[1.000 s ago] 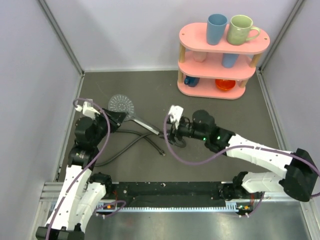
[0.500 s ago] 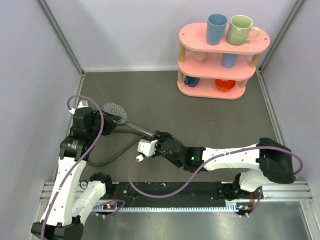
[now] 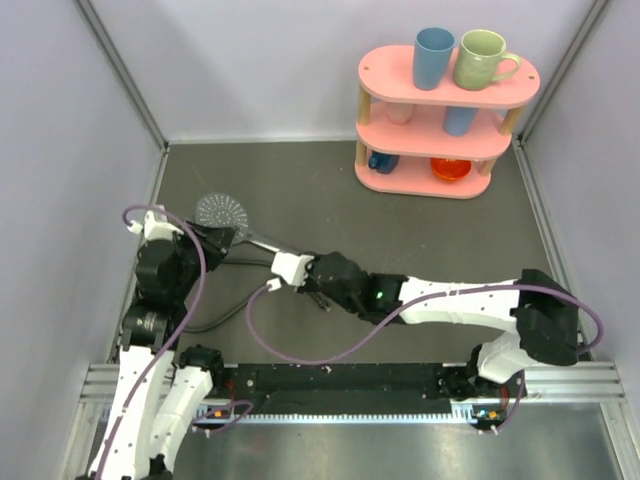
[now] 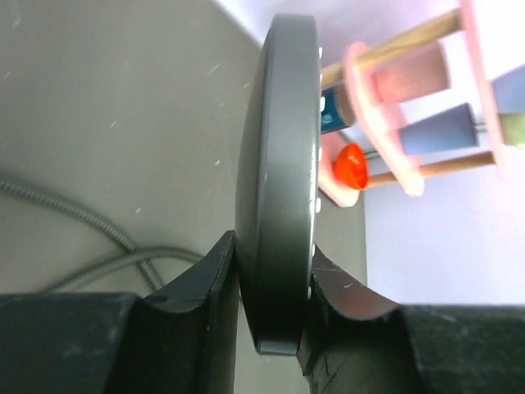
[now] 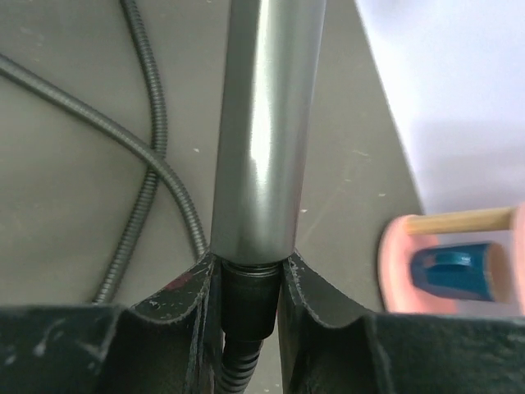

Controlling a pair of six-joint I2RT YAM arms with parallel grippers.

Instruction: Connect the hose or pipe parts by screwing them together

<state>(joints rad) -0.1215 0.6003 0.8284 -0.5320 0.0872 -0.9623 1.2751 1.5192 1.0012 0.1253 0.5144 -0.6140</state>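
Separately, jaws pinch shower head (image 4: 277, 189) and hose fitting (image 5: 247, 302).

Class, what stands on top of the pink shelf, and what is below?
Atop the pink shelf stand a blue mug and a green mug. Lower tiers hold a blue cup, an orange item and a dark blue item, each partly hidden by the board above.

Shower head (image 4: 279, 148) seen edge-on, upright, rim pinched between two black fingers (image 4: 215, 283) of left hand (image 4: 273, 254). Grey hose (image 4: 164, 253) curving over dark worktop (image 4: 123, 98) at left. Pink shelf (image 4: 373, 115) beyond at right, holding orange item (image 4: 350, 167), blue cup (image 4: 443, 130), pink cup (image 4: 414, 78).
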